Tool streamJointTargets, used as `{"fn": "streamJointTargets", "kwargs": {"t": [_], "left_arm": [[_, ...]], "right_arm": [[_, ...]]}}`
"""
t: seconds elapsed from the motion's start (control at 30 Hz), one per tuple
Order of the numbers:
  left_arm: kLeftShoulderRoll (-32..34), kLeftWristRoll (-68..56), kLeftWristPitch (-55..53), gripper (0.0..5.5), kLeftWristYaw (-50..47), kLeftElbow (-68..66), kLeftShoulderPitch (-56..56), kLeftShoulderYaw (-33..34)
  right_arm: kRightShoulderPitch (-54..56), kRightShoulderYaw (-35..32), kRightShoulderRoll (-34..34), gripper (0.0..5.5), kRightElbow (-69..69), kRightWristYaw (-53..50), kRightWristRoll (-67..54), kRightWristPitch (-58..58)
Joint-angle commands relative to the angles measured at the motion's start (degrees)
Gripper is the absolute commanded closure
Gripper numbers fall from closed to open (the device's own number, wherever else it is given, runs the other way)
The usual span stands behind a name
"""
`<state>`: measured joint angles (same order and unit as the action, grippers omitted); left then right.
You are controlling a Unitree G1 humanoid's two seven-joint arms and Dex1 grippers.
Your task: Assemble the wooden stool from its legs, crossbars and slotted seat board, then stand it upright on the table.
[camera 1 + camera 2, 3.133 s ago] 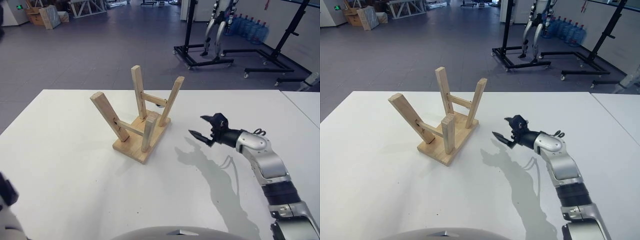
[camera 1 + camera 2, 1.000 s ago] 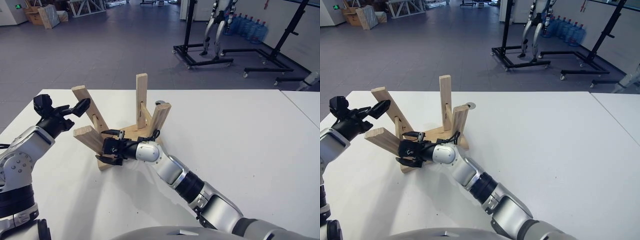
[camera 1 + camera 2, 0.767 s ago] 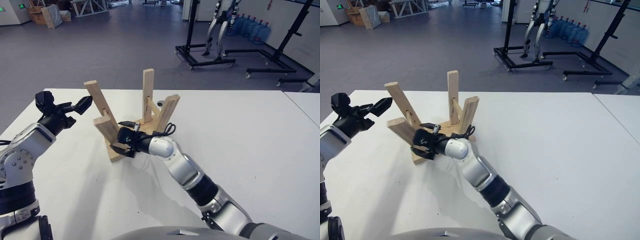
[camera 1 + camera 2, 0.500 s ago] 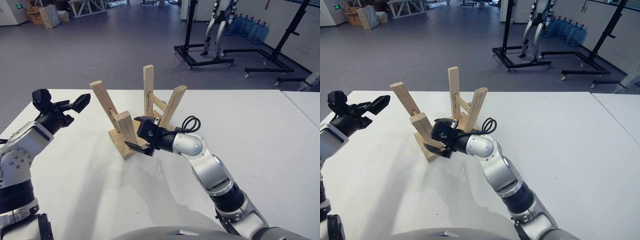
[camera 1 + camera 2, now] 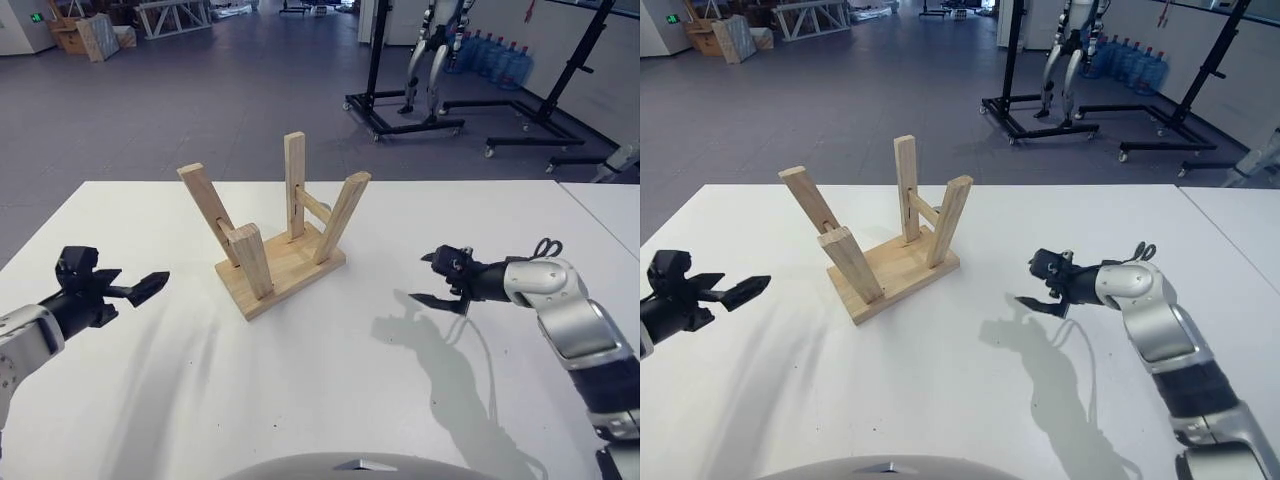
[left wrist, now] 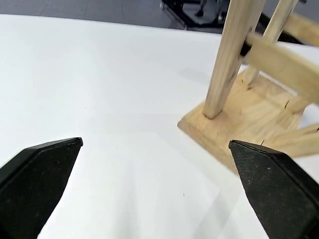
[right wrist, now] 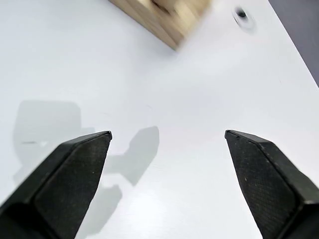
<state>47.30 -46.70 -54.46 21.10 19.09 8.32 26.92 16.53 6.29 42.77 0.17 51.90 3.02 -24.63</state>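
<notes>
Table: white top, carries the work. Stool: assembled, sitting upside down near the middle of the table, so not yet stood upright. Seat board lies flat on the surface, one corner turned toward me. Four legs rise from the board and splay outward at the top. Crossbars: one joins the rear leg to the right-hand leg, another joins the two legs on the left. My left gripper hovers low over the left side of the table, well apart from the stool, its tips pointing toward it; fingers spread wide, nothing between them. My right gripper hangs above the table to the right of the stool, also well apart from it; fingers spread wide, holding nothing, its shadow on the surface beneath. A small dark round item lies on the table near a corner of the board; I cannot tell what it is.
</notes>
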Motion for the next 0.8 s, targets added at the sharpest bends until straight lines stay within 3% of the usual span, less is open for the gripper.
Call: {"fn": "streamJointTargets", "kwargs": {"t": [0.03, 0.13, 0.23, 0.43, 0.53, 0.67, 0.8], "left_arm": [[-1.81, 5.76, 0.52, 0.1, -0.79, 2.88, -3.93, -11.51], [-6.05, 7.23, -0.06, 0.1, -2.66, 3.63, -7.06, -16.63], [-8.34, 9.64, 0.12, 0.1, -3.21, 2.95, -8.47, -20.22], [-9.64, 14.94, 2.34, 0.1, -1.84, 0.54, -8.45, -23.82], [-9.66, 15.0, 2.22, 0.1, -1.02, 0.81, -8.61, -21.83], [-8.59, 10.17, -1.54, 0.1, -0.09, 4.67, -11.37, -14.14], [-1.71, 10.34, -3.39, 0.1, 3.3, 3.86, -11.25, -8.07]], "right_arm": [[16.21, -0.33, -17.92, 1.31, 30.57, -26.15, 4.51, 11.56], [23.8, -2.37, -26.82, 1.31, 46.53, -36.29, 3.23, 18.4], [28.66, -4.18, -32.82, 1.31, 59.32, -38.83, 1.39, 24.24], [30.89, -1.52, -35.27, 1.31, 70.45, -37.99, 5.11, 34.09], [31.3, -0.9, -34.75, 1.31, 72.06, -37.64, 6.37, 35.73], [30.12, 0.38, -34.96, 1.31, 72.18, -34.76, 7.68, 38.42], [28.09, -0.19, -36.22, 1.31, 70.9, -31.68, 6.45, 40.77]]}}
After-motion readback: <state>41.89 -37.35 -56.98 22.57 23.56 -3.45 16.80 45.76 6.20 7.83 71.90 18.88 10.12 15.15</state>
